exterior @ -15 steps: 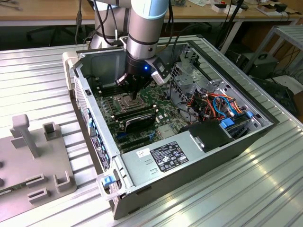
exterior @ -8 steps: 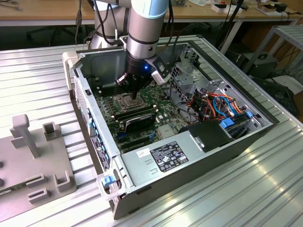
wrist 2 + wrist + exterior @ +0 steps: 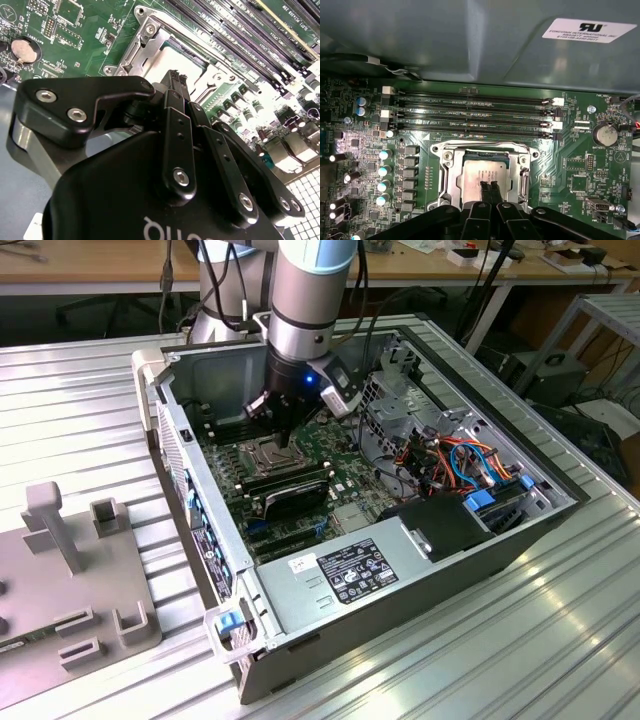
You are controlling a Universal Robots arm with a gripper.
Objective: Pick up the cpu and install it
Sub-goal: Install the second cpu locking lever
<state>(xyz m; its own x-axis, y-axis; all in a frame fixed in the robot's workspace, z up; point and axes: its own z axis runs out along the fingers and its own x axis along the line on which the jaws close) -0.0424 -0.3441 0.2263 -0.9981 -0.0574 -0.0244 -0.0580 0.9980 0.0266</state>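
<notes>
One cpu (image 3: 485,172), a small silver-grey square, lies inside the metal socket frame (image 3: 447,175) on the green motherboard (image 3: 580,165). In the first wrist view the claw (image 3: 488,186) has its two thin black fingers (image 3: 483,192) pressed together, tips resting on or just above the chip's top near one edge; they do not clamp it. The second wrist view shows the same fingers reaching down over the socket, with the pale chip partly hidden behind them. Four long memory slots (image 3: 470,115) run just beside the socket, and a round coin battery (image 3: 604,134) sits farther off on the board. In the exterior view the arm (image 3: 310,300) reaches down into an open computer case (image 3: 400,560) lying on a ribbed metal surface (image 3: 80,390). By my judgement the placing step is under way or nearly done: the chip appears seated, though whether it sits fully flat cannot be told. Any further move calls for gentle, straight motion, so the chip is not dragged sideways.
</notes>
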